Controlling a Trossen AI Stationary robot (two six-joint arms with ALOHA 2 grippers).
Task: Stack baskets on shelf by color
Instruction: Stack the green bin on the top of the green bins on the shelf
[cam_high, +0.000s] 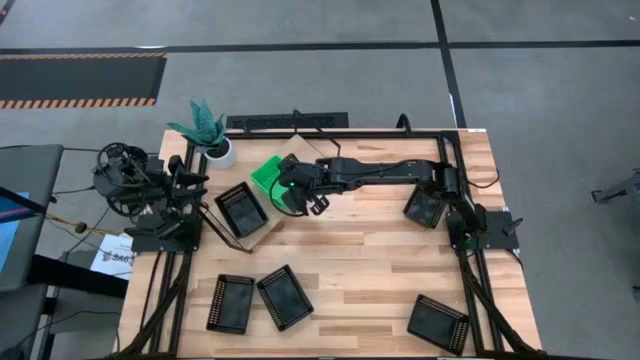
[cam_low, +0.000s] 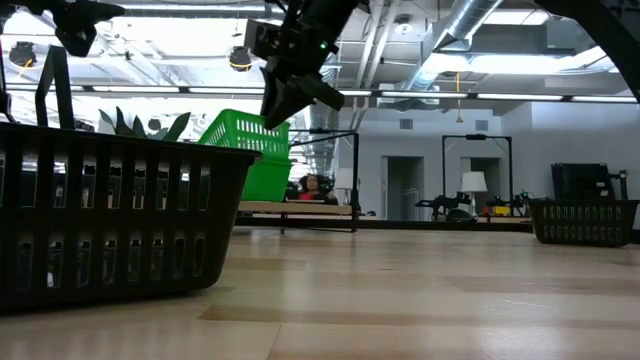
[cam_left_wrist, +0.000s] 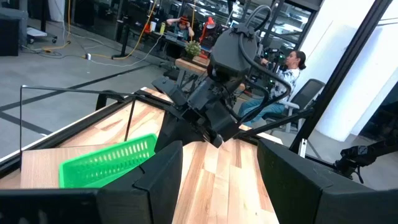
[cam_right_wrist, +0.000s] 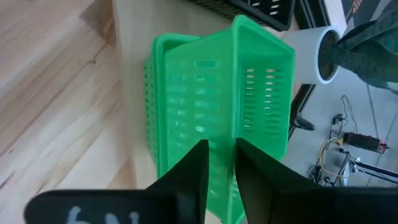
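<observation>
My left gripper waits at the table's left edge, fingers apart and empty, beside the potted plant. Just right of it stands the shelf, with one black basket on its board and the green baskets at its far end. In the right wrist view one green basket sits tilted into another, not yet nested flat. Right again, my right gripper reaches across from the right side and hovers at the green pair; its fingers show a narrow gap around the tilted basket's wall, and I cannot tell whether they grip it or have let go.

To do this well, I judge I should free the wall fully, then lift straight up so I do not drag the upper basket askew. Four more black baskets lie on the table: two near the front left, one front right, one under my right arm.
</observation>
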